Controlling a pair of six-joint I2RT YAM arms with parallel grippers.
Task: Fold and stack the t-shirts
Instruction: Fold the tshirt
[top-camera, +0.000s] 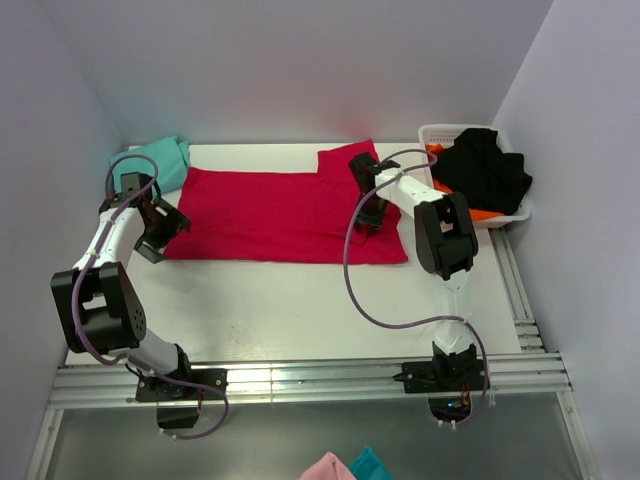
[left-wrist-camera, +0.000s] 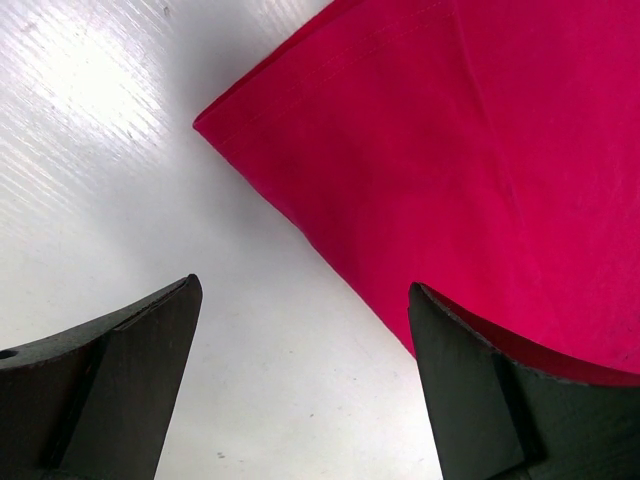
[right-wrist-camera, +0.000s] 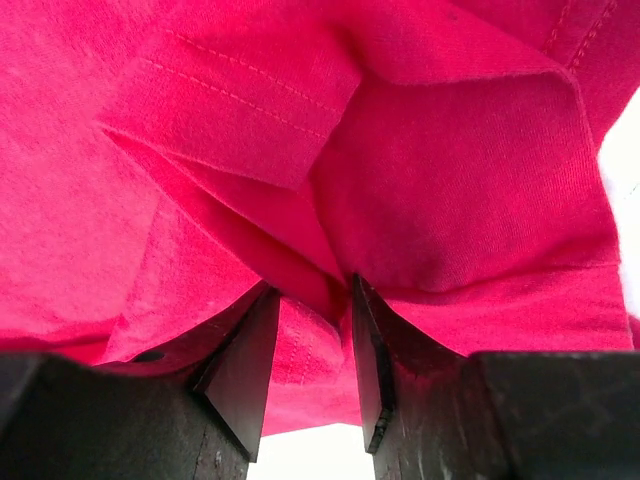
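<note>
The right gripper (right-wrist-camera: 312, 290) is narrowed onto a raised fold of the crimson-red t-shirt (right-wrist-camera: 450, 180), with cloth between its still-closing fingertips and a stitched hem creased just above them. Seen from the top camera, this gripper (top-camera: 368, 220) comes down on the shirt's right part, near the sleeve.

The left gripper (left-wrist-camera: 302, 288) is spread wide and holds nothing. It hovers at the red t-shirt's (left-wrist-camera: 450, 150) near-left corner, with one finger over bare white worktop (left-wrist-camera: 100, 150) and the other at the cloth's edge.

The red t-shirt (top-camera: 270, 215) lies spread flat across the far half of the worktop (top-camera: 300, 300). A teal t-shirt (top-camera: 155, 160) sits bunched at its far-left corner. Just beyond its right end stands a white basket (top-camera: 432, 130) holding a black garment (top-camera: 485, 170) over orange cloth (top-camera: 484, 214).
</note>
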